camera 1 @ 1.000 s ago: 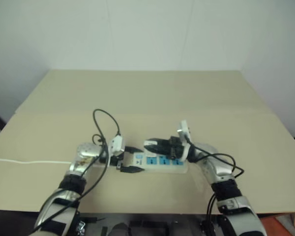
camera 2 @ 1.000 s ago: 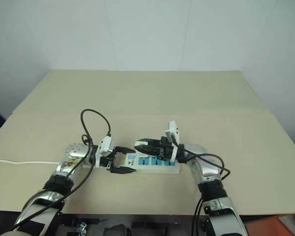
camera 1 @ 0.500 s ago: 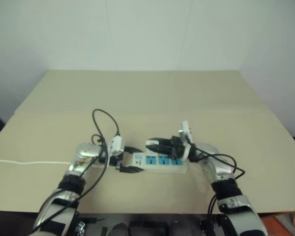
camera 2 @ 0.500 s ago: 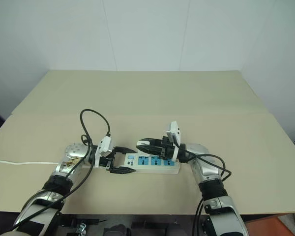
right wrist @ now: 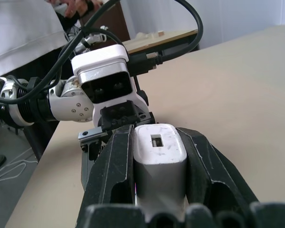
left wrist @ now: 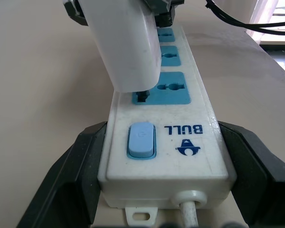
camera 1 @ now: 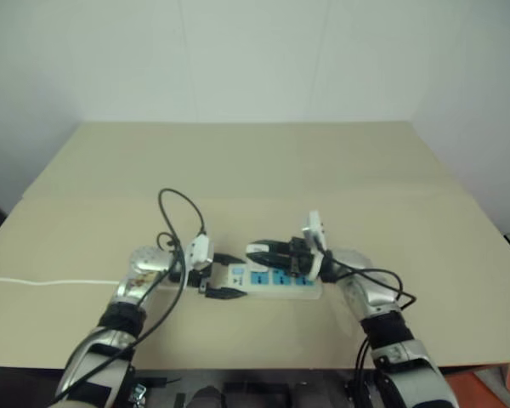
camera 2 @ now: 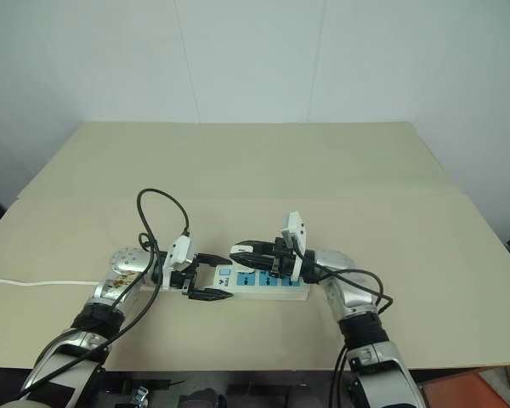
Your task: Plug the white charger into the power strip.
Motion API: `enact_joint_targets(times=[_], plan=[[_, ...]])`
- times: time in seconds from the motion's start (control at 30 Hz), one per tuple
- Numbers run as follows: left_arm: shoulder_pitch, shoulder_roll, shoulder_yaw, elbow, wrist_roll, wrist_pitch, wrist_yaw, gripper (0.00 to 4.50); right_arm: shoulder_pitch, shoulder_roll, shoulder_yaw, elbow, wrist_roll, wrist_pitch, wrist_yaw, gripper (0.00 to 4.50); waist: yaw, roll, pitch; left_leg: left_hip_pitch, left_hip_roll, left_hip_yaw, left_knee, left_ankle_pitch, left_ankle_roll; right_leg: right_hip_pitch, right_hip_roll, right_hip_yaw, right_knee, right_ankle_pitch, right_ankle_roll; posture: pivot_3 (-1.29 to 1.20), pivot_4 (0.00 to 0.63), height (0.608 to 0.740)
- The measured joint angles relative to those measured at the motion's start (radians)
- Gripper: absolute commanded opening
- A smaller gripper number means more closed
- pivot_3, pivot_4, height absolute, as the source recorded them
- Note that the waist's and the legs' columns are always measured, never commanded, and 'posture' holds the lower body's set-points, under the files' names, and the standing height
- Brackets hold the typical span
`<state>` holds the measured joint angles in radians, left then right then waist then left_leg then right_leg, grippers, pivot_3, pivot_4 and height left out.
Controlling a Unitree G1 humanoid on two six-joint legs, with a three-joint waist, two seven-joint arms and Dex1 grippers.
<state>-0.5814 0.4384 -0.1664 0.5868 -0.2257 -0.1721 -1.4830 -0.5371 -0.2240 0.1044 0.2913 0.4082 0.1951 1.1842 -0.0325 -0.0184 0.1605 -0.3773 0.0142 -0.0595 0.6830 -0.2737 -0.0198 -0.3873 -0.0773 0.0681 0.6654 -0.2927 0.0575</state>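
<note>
- Since a second ago we see almost no change: both grippers stay at the power strip, which lies on the tan table.
- We read "BULL" beside the strip's blue switch.
- Our left gripper straddles the strip's switch end, jaws spread wide.
- Our right gripper clamps the white charger, its prongs at the strip's nearest blue socket.
</note>
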Motion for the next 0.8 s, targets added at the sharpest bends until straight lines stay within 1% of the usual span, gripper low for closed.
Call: enact_joint_targets(times=[0.27, 0.63, 0.8], plan=[[0.0, -0.001, -0.002, 0.0, 0.0, -0.003, 0.0, 3.26, 0.012, -0.022, 0.002, 0.008, -0.004, -0.032, 0.013, 1.12, 0.001, 0.0, 0.0, 0.0, 0.0, 0.0, 0.0, 0.0, 0.0, 0.001, 0.0, 0.0, 0.0, 0.0, 0.0, 0.0, 0.15, 0.74], [0.0, -0.002, -0.006, -0.002, 0.0, -0.004, -0.001, 3.26, 0.025, -0.024, 0.006, 0.033, -0.003, -0.072, 0.024, 1.12, 0.002, 0.0, 0.0, 0.0, 0.0, 0.0, -0.001, 0.0, 0.0, 0.0, 0.0, 0.0, -0.001, 0.0, 0.0, 0.0, 0.15, 0.74], [0.0, -0.002, -0.007, -0.004, 0.0, -0.004, -0.001, 3.26, 0.037, -0.018, 0.008, 0.054, -0.004, -0.143, 0.042, 1.12, 0.002, 0.0, 0.0, 0.0, 0.0, 0.0, -0.001, 0.0, 0.0, 0.001, 0.0, 0.0, -0.001, 0.0, 0.0, 0.0, 0.15, 0.74]])
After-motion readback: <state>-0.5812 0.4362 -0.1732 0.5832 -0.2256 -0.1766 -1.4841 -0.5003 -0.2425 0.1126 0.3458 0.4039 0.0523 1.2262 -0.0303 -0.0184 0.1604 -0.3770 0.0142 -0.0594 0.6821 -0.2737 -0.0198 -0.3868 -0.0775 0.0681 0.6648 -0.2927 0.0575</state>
